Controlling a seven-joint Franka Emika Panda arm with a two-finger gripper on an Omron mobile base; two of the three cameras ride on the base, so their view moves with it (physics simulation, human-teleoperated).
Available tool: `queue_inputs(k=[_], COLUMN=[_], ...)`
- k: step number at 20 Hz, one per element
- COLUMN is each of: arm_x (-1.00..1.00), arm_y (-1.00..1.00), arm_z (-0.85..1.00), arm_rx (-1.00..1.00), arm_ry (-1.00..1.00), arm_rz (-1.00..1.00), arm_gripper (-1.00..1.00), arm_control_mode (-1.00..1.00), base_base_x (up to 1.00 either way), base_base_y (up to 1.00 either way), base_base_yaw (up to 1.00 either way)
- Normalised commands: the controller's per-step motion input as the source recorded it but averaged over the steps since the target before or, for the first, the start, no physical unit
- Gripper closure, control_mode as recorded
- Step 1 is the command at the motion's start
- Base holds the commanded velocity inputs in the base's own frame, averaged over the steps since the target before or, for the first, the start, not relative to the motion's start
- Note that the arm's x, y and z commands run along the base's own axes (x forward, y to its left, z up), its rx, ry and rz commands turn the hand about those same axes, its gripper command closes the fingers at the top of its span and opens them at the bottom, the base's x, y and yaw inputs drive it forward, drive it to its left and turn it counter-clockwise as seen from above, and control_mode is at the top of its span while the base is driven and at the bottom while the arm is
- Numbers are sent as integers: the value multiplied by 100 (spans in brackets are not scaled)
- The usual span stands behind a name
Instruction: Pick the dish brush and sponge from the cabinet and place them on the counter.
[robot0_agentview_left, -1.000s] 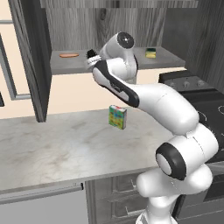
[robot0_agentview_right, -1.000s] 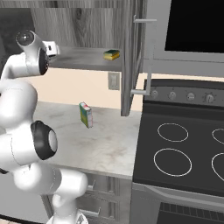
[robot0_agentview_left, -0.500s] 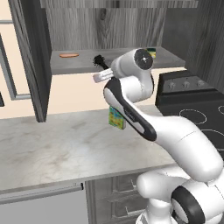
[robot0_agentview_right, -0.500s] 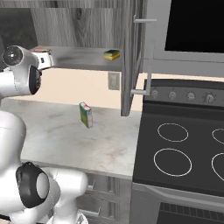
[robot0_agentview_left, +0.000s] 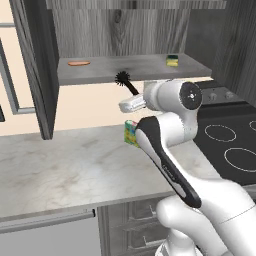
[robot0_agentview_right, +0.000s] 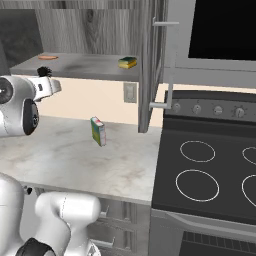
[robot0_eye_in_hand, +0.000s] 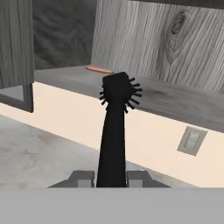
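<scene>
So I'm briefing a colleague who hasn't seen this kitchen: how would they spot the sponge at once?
Look at the open dark wood-grain cabinet above the counter. On its grey shelf, near the right end, lies the sponge: a small flat block, dark green on top and yellow beneath. The flat orange oval thing sits at the far left, and the taller multicoloured box stands below on the counter.

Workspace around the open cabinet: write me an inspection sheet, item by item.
Surface: counter, pale marble, bare apart from one box.
Job's things: dish brush clamped in the gripper, off the shelf, bristle head pointing toward the cabinet; sponge on the cabinet shelf, near its stove-side end.
Clutter: multicoloured box upright on the counter; flat orange thing on the shelf.
Gripper: gripper shut on the dish brush handle.
Cables: nothing seen.
Surroundings: black stovetop beside the counter; wall outlet below the shelf.
</scene>
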Motion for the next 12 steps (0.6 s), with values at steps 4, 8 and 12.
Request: queue_inputs(k=[4,8,12], arm_x=[-74,-60,-33], arm_y=[-9,-3,0], arm_z=[0,0,0], arm_rx=[1,0,2], arm_ry=[-3,-1,0], arm_rz=[0,0,0], arm_gripper=[100,100,100], arm_control_mode=[-100,-100,-100], base_base_x=[0,0,0], base_base_y=[0,0,0], base_base_yaw=[0,0,0])
